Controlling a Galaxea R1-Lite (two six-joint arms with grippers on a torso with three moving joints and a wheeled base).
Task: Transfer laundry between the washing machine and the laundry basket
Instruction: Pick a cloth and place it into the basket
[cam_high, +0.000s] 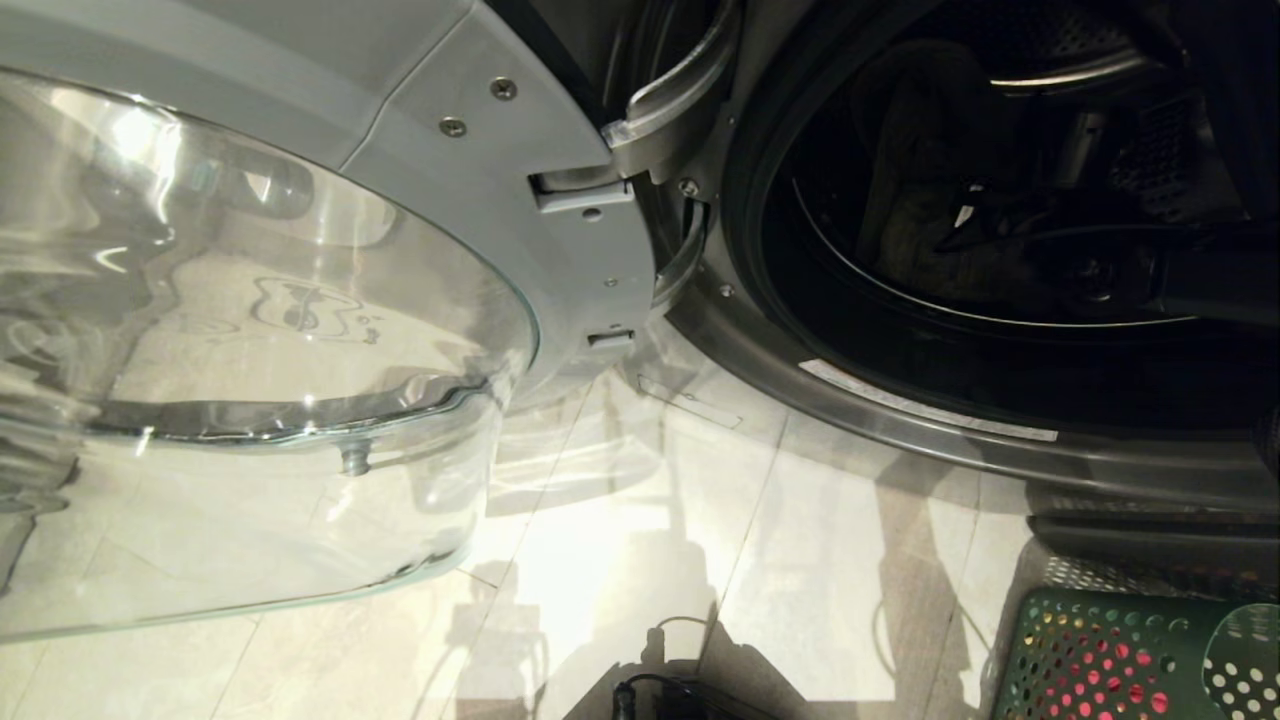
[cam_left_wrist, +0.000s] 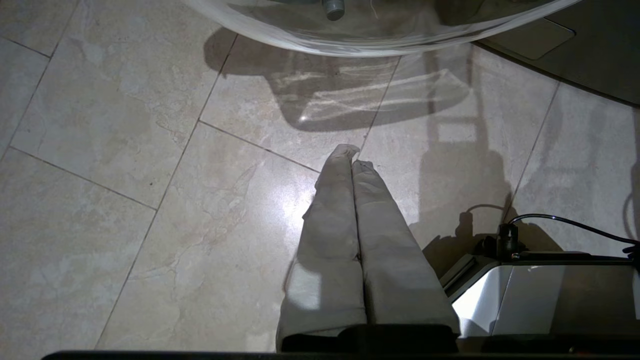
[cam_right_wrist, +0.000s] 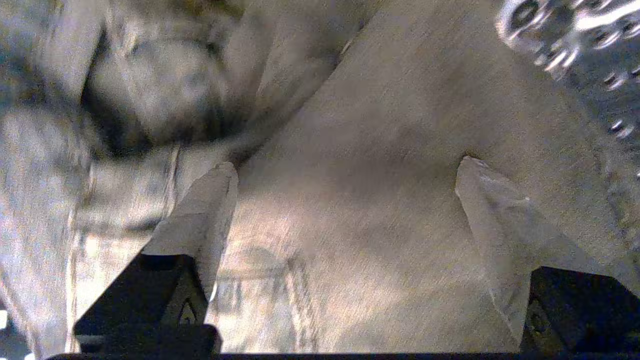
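The washing machine (cam_high: 900, 405) stands with its round glass door (cam_high: 250, 350) swung out to the left. My right arm (cam_high: 1200, 275) reaches into the dark drum. There my right gripper (cam_right_wrist: 346, 165) is open wide, its fingers (cam_right_wrist: 200, 215) spread over a faded grey-green denim-like garment (cam_right_wrist: 360, 240) and holding nothing. That garment shows dimly in the drum (cam_high: 910, 200). The green laundry basket (cam_high: 1040, 640) sits on the floor at lower right, with red cloth (cam_high: 1100, 680) showing through its holes. My left gripper (cam_left_wrist: 354, 157) hangs shut and empty above the floor tiles.
The open door takes up the space left of the drum opening. The drum's perforated metal wall (cam_right_wrist: 575, 25) lies close beside the right gripper. My base with a black cable (cam_left_wrist: 550, 222) sits on the pale tiled floor (cam_high: 640, 520) below the door.
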